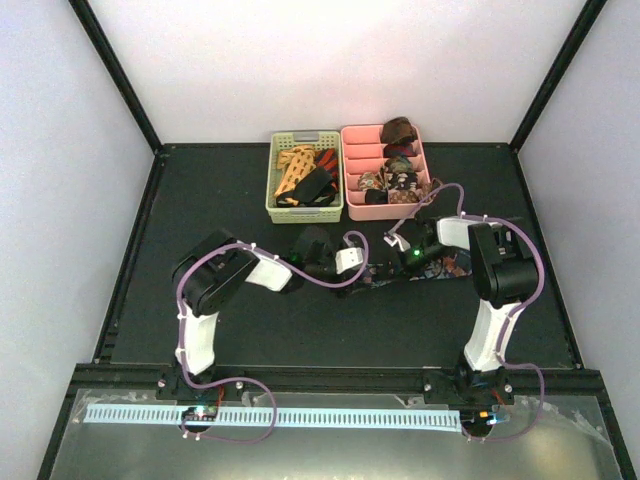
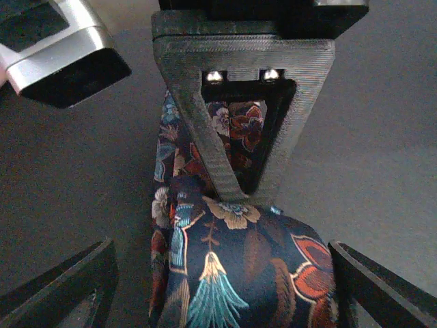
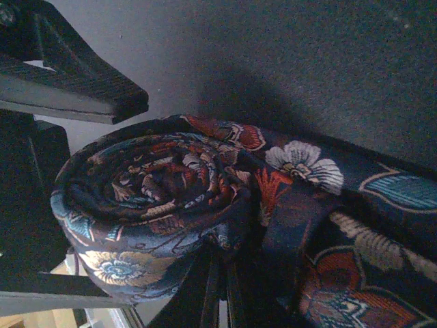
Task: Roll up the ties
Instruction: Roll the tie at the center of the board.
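A dark navy floral tie [image 1: 440,268] lies on the black mat, one end rolled into a coil [image 3: 150,198]. The coil fills the bottom of the left wrist view [image 2: 239,273]. My left gripper [image 1: 352,262] is open; its fingers [image 2: 75,280] stand on either side of the coil, one finger [image 3: 75,82] above it in the right wrist view. My right gripper [image 1: 408,262] is shut on the tie beside the coil; its fingers [image 3: 218,294] meet on the fabric and also show in the left wrist view [image 2: 225,150].
A pale green slatted basket [image 1: 280,210] at the back holds an orange lattice tie [image 1: 294,165], a red tie [image 1: 328,158] and a black tie [image 1: 314,186]. Beside it a pink divided tray [image 1: 355,205] holds several rolled ties, a brown one [image 1: 398,130] at the far end.
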